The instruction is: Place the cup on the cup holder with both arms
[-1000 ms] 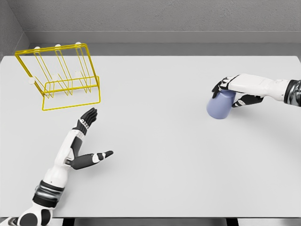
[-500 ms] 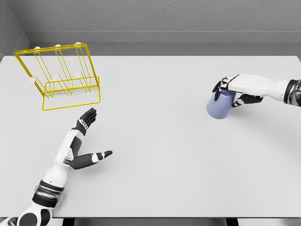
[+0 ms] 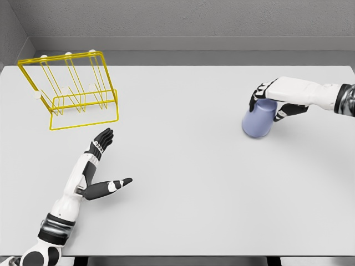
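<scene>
On the right side of the pale grey desk we see the pale blue plastic cup, tilted, its wide mouth pointing down and toward the left, its lower rim at or just above the desk surface; we cannot tell if it touches. The right hand comes in from the right edge and wraps the cup's upper end, dark fingers curled over the top and left side, thumb side against the cup's right wall. So the right hand is closed around the cup.

At the far left, near the back of the desk, we see the yellow wire cup holder, upright, with white-tipped pegs along its top rail, holding nothing. It sits well apart from the cup.

The left hand lies low over the desk at lower left, in front of the holder, fingers straight and pointing toward it, thumb stuck out to the right. Spread, grasping nothing.
</scene>
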Motion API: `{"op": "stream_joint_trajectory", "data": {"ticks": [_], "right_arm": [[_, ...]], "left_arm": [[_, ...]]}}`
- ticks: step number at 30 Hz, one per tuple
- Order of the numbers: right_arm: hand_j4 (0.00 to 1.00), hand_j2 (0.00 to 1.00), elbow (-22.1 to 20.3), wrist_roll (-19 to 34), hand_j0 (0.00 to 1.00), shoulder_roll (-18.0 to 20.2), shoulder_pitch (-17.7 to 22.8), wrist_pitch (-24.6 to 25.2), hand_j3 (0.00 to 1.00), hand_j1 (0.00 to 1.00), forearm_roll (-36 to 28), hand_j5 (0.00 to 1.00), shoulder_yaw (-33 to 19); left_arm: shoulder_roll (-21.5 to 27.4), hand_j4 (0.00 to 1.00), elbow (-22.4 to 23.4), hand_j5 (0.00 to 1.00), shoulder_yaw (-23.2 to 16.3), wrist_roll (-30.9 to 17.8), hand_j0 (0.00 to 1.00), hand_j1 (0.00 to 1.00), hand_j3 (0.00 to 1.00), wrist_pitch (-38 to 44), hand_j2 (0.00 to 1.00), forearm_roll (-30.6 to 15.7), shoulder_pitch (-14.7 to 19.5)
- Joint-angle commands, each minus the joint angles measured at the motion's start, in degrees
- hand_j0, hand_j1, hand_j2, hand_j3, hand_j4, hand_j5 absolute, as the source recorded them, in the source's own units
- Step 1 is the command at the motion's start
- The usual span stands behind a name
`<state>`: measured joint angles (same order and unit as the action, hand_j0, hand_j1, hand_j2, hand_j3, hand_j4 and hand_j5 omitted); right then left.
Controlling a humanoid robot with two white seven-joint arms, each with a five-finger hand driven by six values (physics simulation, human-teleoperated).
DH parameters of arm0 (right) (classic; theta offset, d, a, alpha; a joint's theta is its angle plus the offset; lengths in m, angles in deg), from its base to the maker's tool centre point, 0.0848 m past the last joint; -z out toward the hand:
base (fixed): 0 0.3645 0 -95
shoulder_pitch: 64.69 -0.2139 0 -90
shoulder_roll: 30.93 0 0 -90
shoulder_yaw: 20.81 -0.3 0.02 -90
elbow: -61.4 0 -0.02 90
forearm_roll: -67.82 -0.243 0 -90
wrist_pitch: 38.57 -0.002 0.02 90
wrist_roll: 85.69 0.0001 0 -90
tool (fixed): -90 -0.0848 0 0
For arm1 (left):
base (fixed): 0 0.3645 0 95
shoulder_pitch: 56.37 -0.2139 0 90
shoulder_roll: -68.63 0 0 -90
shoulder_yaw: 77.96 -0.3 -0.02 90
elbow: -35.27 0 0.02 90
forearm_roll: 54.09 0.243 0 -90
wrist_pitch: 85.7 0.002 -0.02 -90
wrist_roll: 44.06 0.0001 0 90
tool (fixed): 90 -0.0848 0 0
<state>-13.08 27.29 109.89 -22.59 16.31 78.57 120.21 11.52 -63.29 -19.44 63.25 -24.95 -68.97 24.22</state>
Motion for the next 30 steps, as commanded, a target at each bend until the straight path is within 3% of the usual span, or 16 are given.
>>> {"op": "stream_joint_trajectory", "data": {"ticks": [1,30], "right_arm": [[0.54,0.54,-0.7,0.0,0.54,0.2,-0.1,0.1,0.54,0.54,-0.4,0.54,-0.1],[0.54,0.54,-6.4,0.5,0.54,-2.1,-1.1,0.1,0.54,0.54,-0.4,0.54,-0.1]], "left_arm": [[0.0,1.00,-0.1,1.00,0.0,0.0,1.00,1.00,1.00,0.0,1.00,0.1,0.0],[-0.2,1.00,-0.9,1.00,0.3,0.3,1.00,1.00,1.00,0.1,1.00,0.1,-1.5]]}}
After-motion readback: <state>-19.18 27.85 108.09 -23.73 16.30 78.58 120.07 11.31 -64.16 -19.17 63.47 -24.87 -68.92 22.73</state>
